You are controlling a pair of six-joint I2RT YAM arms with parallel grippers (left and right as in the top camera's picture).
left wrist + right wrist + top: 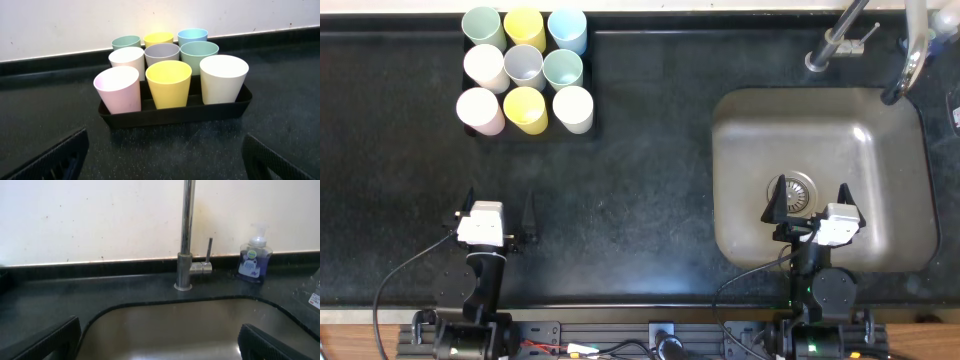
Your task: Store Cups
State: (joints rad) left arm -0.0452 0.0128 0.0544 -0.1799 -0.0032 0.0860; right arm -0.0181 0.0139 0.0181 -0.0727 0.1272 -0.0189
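nearest, two black grippers high over the front of a dark speckled worktop. left gripper with fingers spread wide and nothing between them, above bare worktop near the front left corner. right gripper likewise spread wide and empty, over a steel sink set into the worktop's right end, close to the drain.

well apart from both, by the back edge and left of the middle, a black tray holding nine upright cups, close together in three rows of three.
- back row: green cup, yellow cup, blue cup.
- middle row: white cup, grey cup, second green cup.
- front row: pink cup, second yellow cup, cream cup.

behind the sink, at the back edge, a chrome tap, and just beside it a blue soap bottle with a pump.
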